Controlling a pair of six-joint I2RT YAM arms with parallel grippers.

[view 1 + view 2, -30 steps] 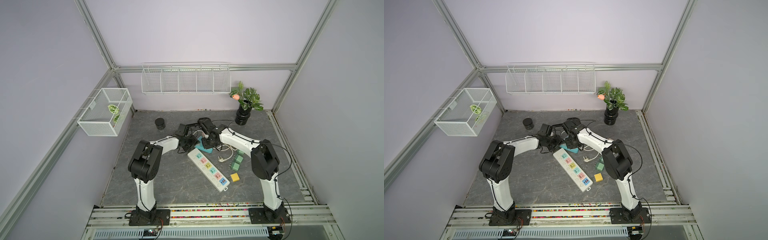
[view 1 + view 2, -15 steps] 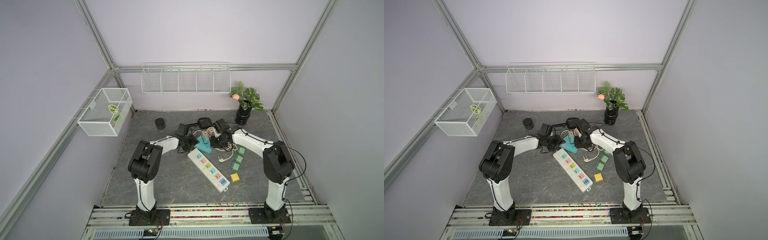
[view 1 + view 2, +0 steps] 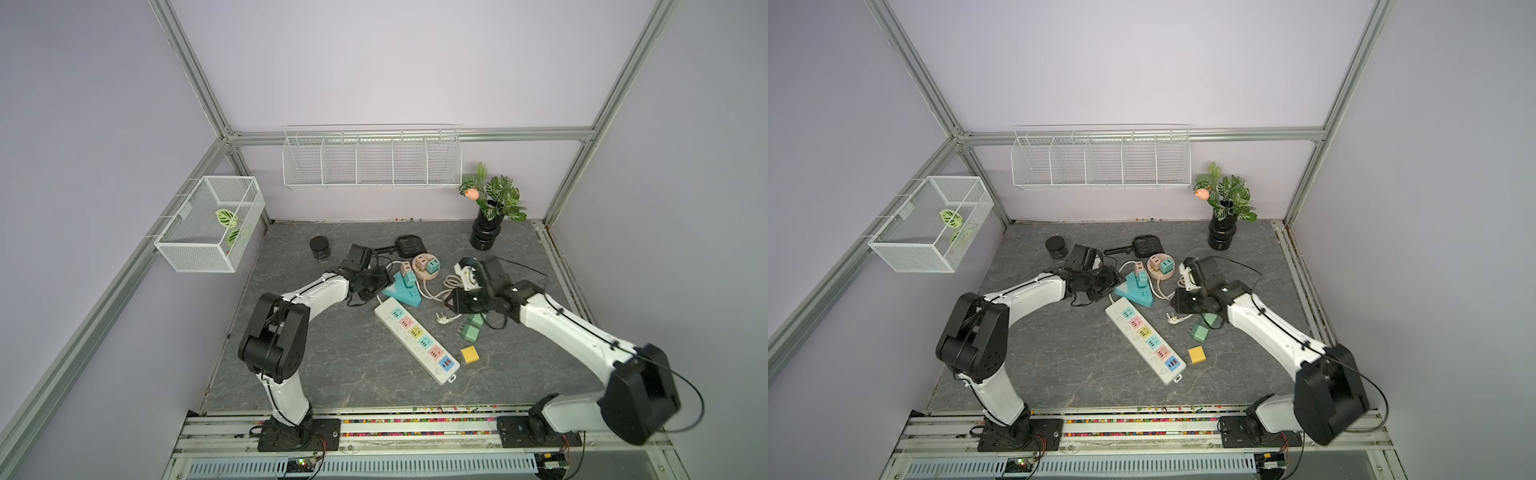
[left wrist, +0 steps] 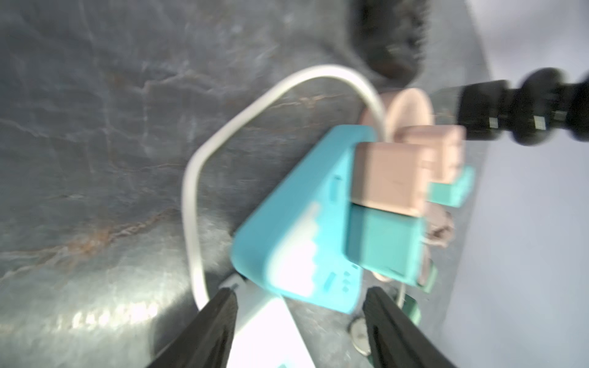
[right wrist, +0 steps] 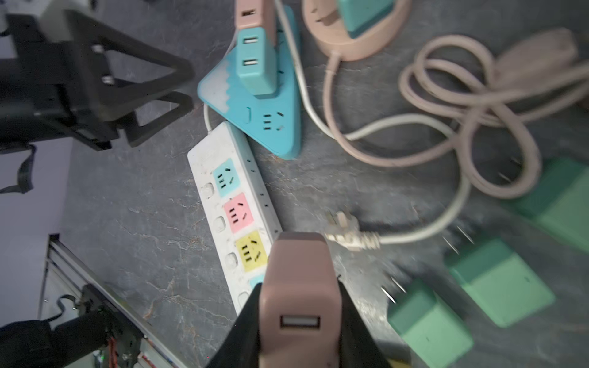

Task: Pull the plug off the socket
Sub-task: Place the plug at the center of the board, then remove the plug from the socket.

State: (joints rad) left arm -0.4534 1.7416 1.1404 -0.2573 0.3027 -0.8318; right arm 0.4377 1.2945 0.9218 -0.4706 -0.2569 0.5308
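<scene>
One pink plug point(image 5: 299, 280), boxy, round-cornered

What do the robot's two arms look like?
The left arm and right arm are white tubes with chunky black joints and thin black cables. The left end effector, with open triangle-shaped fingers, and right end effector are black.

left arm point(image 3: 320, 293) and right arm point(image 3: 573, 330) both stretch forward and inward, wrists low. left gripper point(image 4: 299, 306) has its jaws apart, holding nothing. right gripper point(image 5: 299, 286) is clamped on a pink plug point(image 5: 298, 261).
</scene>
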